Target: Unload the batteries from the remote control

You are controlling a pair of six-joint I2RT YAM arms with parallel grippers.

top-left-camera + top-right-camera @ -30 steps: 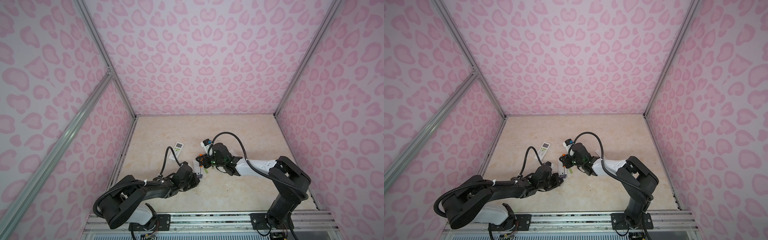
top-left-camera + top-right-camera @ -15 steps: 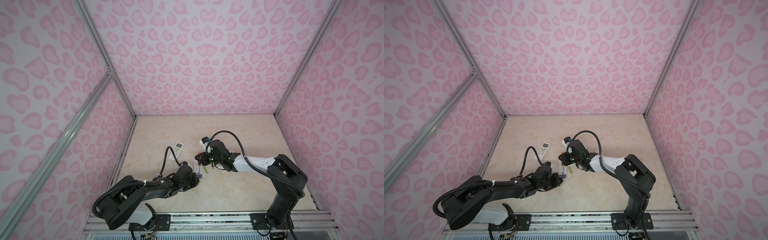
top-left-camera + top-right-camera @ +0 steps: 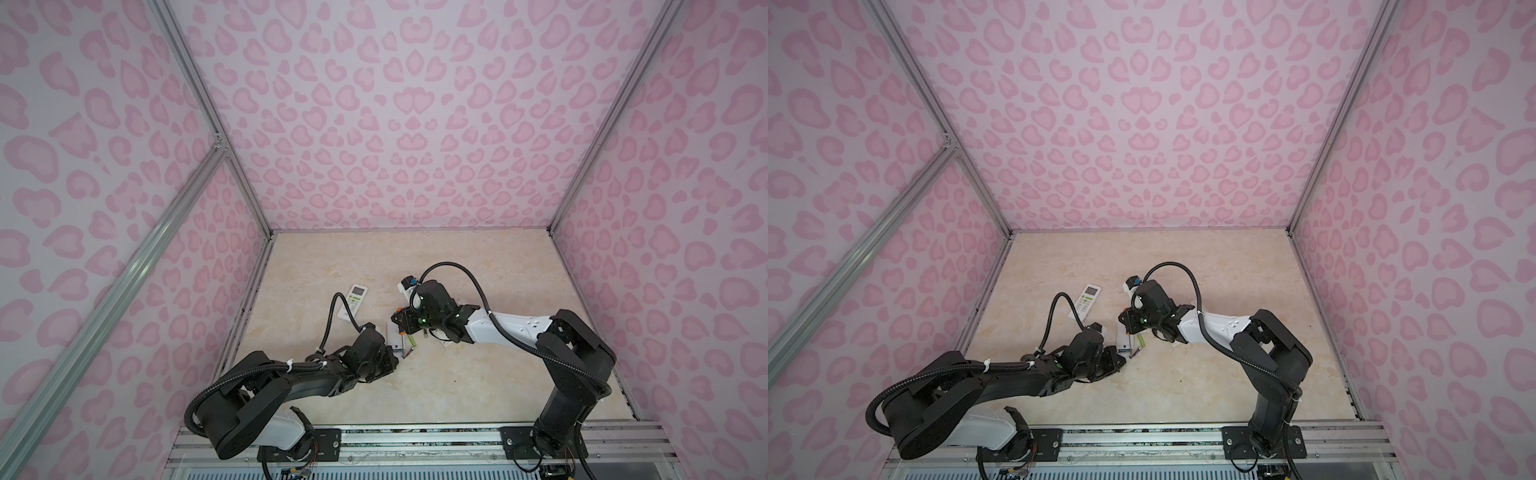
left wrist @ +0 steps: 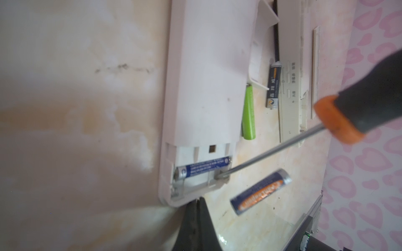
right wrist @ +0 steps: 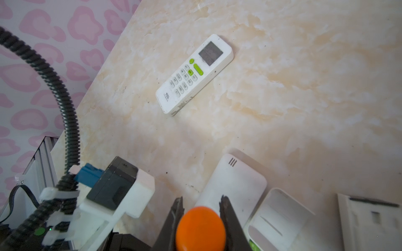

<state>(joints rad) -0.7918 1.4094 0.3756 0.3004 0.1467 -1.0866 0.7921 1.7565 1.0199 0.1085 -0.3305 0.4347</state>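
Prying step: right gripper (image 5: 201, 202) clamps the screwdriver (image 4: 339, 117), tip inside the remote (image 4: 206, 76) bay beside a battery (image 4: 202, 168); left gripper (image 4: 196, 202) is pinched shut and empty at the remote's end; next, I judge, lever that battery out gently.

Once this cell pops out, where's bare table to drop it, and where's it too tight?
Widest bare table lies between the back wall and the TCL remote. A second free patch lies between the right arm and the front rail. Tight: beside the open remote, where loose batteries and the screwdriver crowd together.
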